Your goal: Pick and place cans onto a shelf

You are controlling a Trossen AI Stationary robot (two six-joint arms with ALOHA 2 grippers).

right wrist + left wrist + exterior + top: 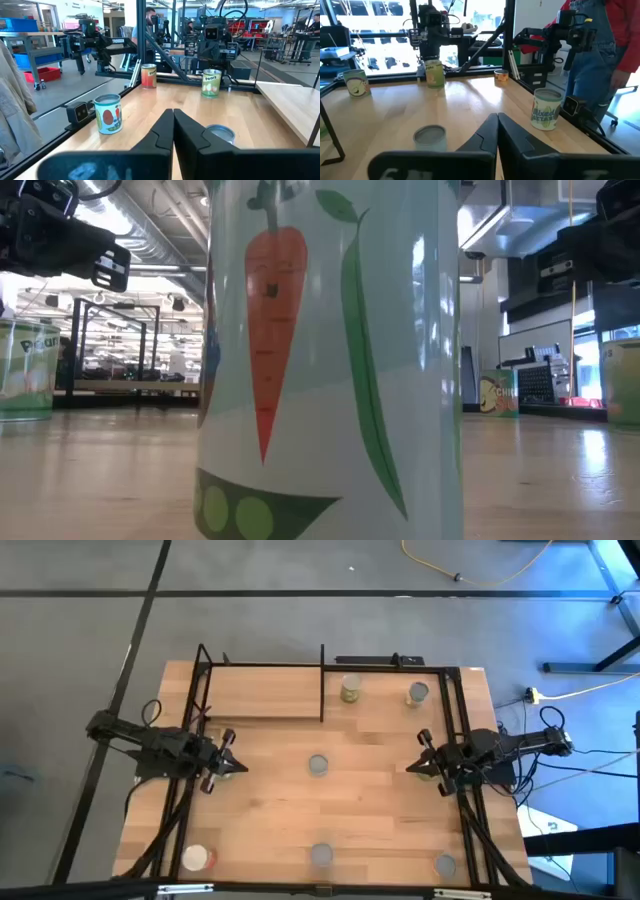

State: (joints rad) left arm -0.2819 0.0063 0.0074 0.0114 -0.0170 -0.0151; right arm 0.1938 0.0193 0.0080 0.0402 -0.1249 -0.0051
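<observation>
Eight round metal-topped cans (318, 765) dot smooth wood.

The light-wood surface (270, 790) carries scattered cans: one at its centre (317, 765), one under each gripper, two along the far edge (351, 689) (418, 693), three along the near edge (198, 858) (321, 855) (446, 864), plus the shelf (262, 690) in the far-left corner.

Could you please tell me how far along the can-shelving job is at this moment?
Nothing looks done yet: the shelf holds no can. Nothing is in hand either: the left gripper and the right gripper are both shut and empty above the tabletop. All of it is left: every visible can stands on the tabletop, such as the centre can and the front can.
</observation>
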